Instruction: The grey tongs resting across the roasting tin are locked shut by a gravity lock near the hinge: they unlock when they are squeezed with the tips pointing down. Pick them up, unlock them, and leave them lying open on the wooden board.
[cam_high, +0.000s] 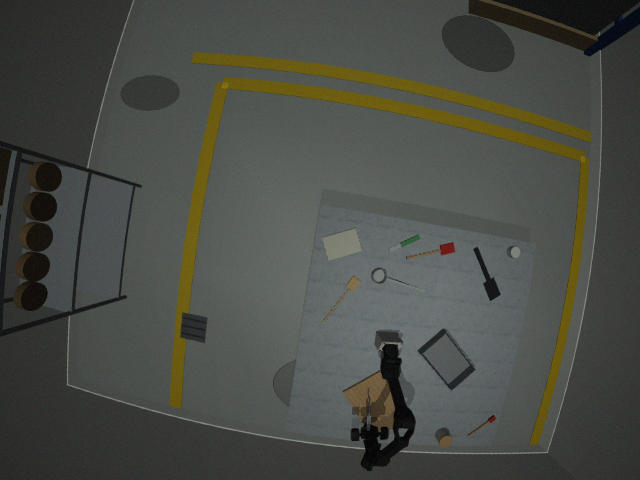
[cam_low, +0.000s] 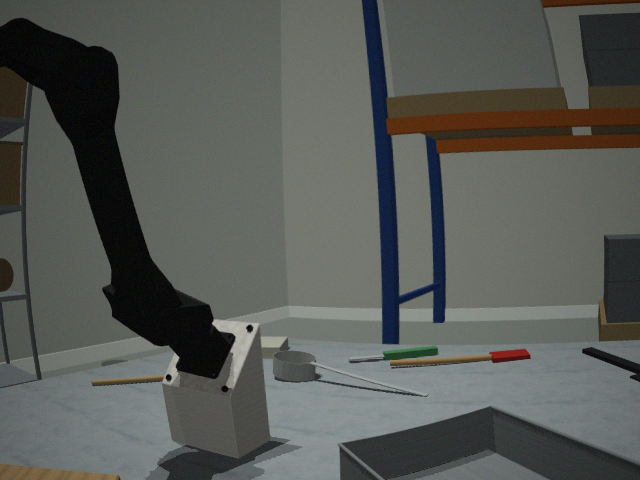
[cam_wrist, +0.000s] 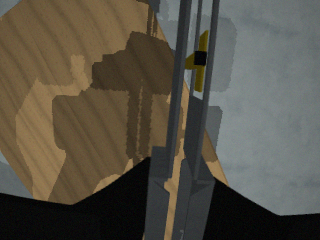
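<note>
tongs (cam_wrist: 188, 127): grey, with a yellow lock piece
wooden board (cam_wrist: 74, 80): tan, striped grain
roasting tin (cam_high: 446, 358): dark grey rim, paler grey floor
table (cam_high: 465, 320): mottled blue-grey
arm (cam_low: 111, 206): black
spatula head (cam_high: 447, 248) near the far edge: red, on a wooden handle
spatula (cam_high: 486, 273) by the far right corner: black
</note>
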